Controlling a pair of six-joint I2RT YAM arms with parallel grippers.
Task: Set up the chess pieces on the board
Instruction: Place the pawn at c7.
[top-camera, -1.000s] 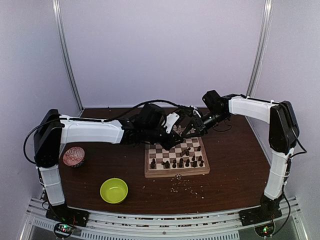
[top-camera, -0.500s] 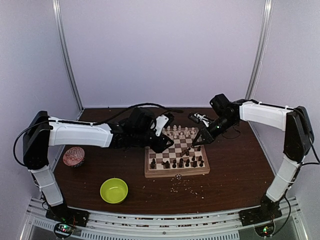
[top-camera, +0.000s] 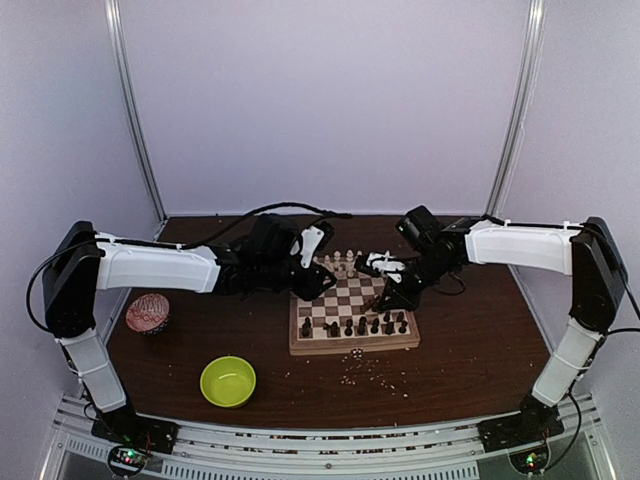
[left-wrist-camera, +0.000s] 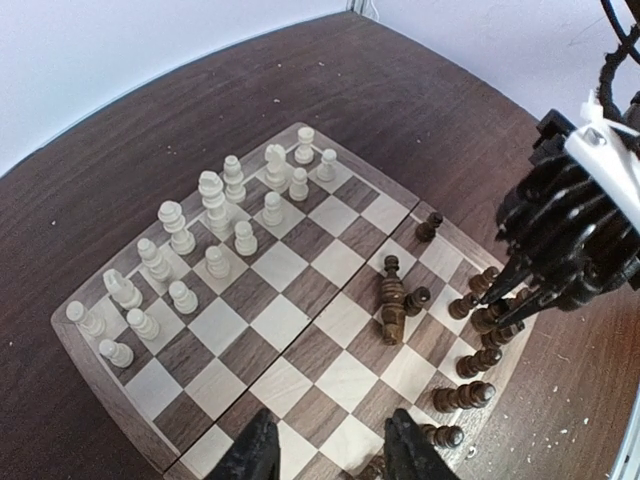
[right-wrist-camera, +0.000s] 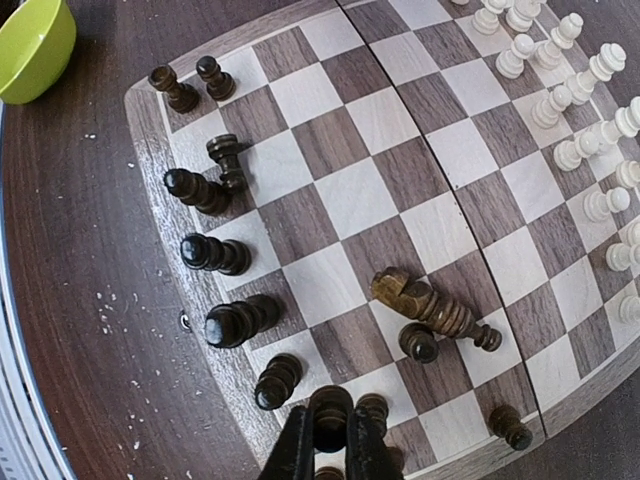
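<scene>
The board (top-camera: 350, 346) lies at the table's middle. Cream chess pieces (top-camera: 350, 262) stand in its far rows; they also show in the left wrist view (left-wrist-camera: 215, 215) and the right wrist view (right-wrist-camera: 570, 110). Dark chess pieces (top-camera: 355, 325) stand along the near rows (right-wrist-camera: 215, 255). One large dark piece (right-wrist-camera: 430, 305) lies toppled on the squares (left-wrist-camera: 392, 300). My right gripper (right-wrist-camera: 332, 440) is shut on a dark piece (right-wrist-camera: 330, 410) at the board's right end (top-camera: 388, 298). My left gripper (left-wrist-camera: 330, 450) is open and empty above the board's left part (top-camera: 322, 285).
A lime-green bowl (top-camera: 228, 380) sits near the front left, and also shows in the right wrist view (right-wrist-camera: 30, 40). A pink patterned bowl (top-camera: 147, 312) stands at the left. Pale crumbs (top-camera: 365, 372) lie scattered before the board.
My right gripper came down from over the board's right part to the dark pieces at the right end. My left gripper drew back a little to the left.
</scene>
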